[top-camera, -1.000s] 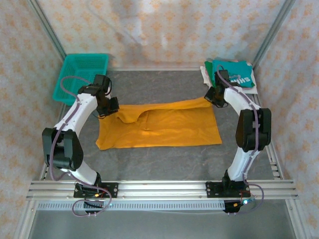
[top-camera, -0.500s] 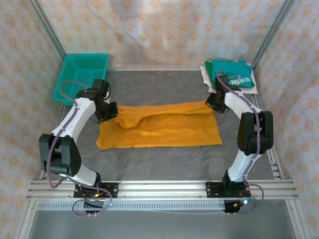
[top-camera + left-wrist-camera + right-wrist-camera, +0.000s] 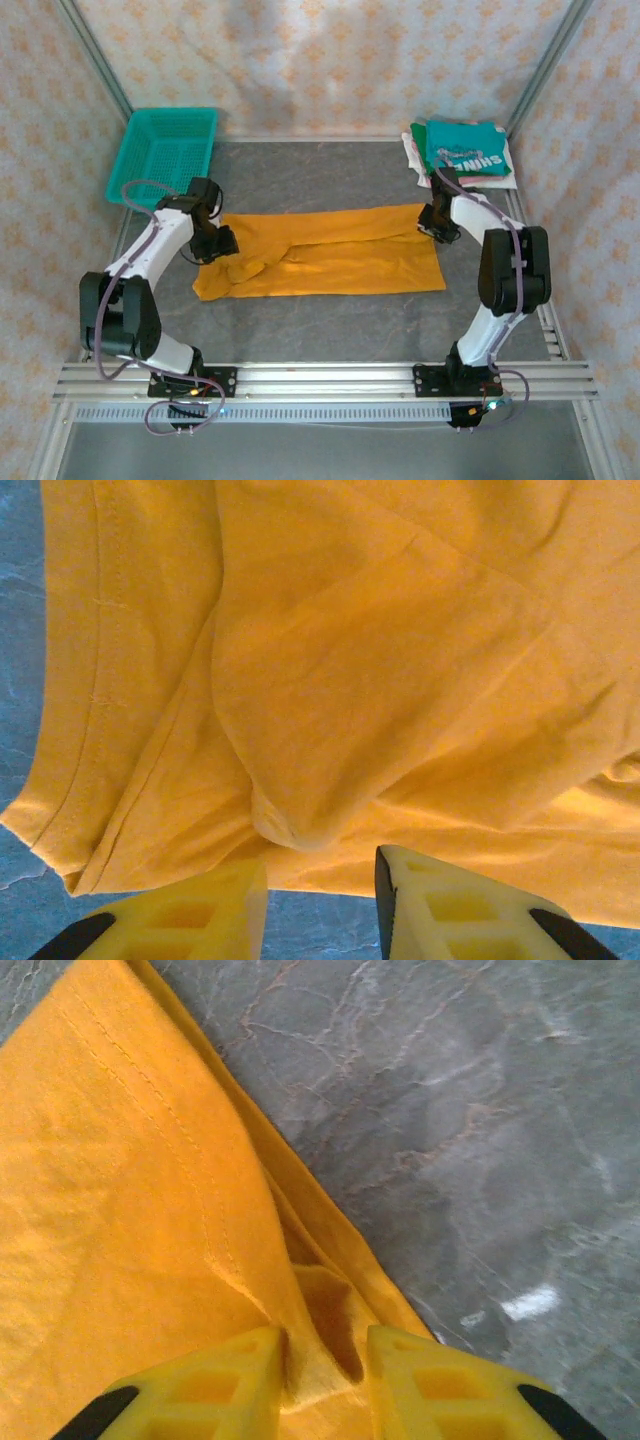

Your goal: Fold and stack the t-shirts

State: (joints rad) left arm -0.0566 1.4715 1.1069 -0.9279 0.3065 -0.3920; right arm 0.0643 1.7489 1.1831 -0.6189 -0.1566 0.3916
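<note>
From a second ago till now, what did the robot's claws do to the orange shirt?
Both claws pulled the far edge of the orange t-shirt toward the robot, folding it over into a narrower strip. The left claw and right claw were holding the cloth; now their jaws stand apart, letting it go. The folded shirts at the far right and the teal basket stayed put.

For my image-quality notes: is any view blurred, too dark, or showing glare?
Top external view: even, soft light, fine detail slightly blurred. Left wrist view: the mustard t-shirt is sharp, stitching readable. Right wrist view: one small bright patch, perhaps glare, on the table, otherwise clear.
</note>
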